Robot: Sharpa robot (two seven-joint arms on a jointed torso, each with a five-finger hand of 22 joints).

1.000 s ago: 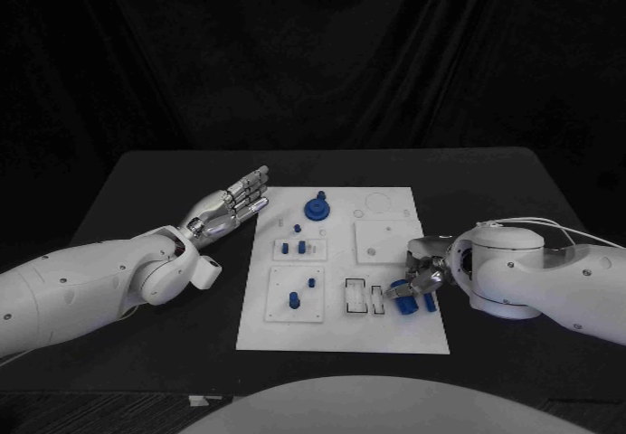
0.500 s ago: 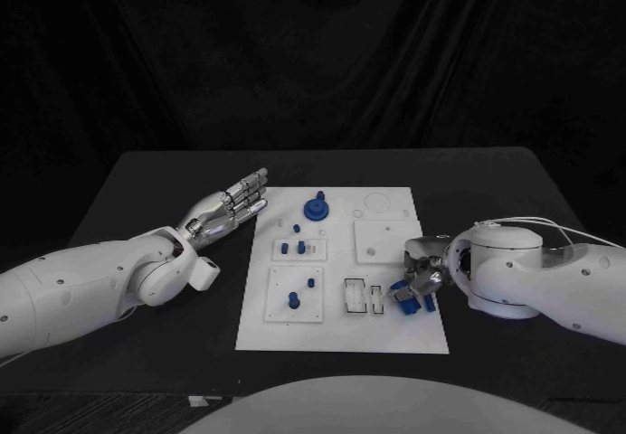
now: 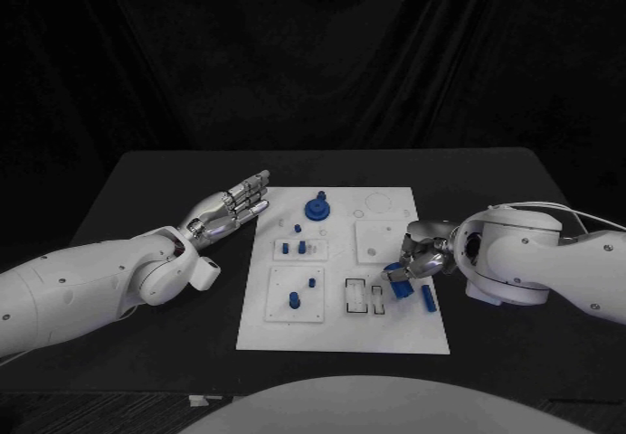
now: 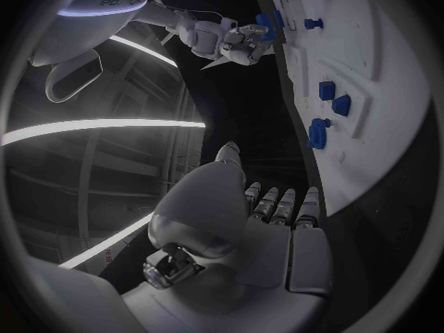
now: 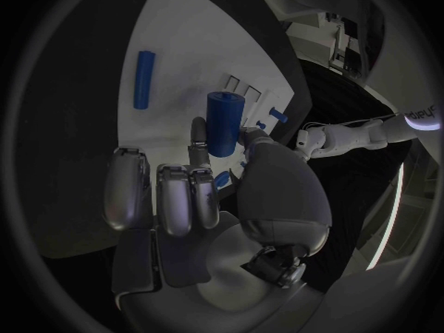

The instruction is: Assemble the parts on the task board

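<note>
Here, a white task board is seen lying in the middle of the black tabletop, with small blue parts set on it. The right robot hand is held over the board's right edge, and a blue cylinder is pinched upright between its thumb and a finger, as is shown plainly in the right wrist view; the remaining fingers are curled beside it. A second blue piece, a slim rod, is seen lying flat on the board just beside that hand, apart from it. The left robot hand is held in the air by the board's left edge near its far corner, with its fingers stretched out straight and close together, and nothing is held in it. Near the far edge of the board a round blue part with a peg is stood. In the board's left half, small blue pieces are seated in an upper raised panel and further blue pieces in a lower one. Two narrow rectangular slots are outlined just left of the right robot hand.
</note>
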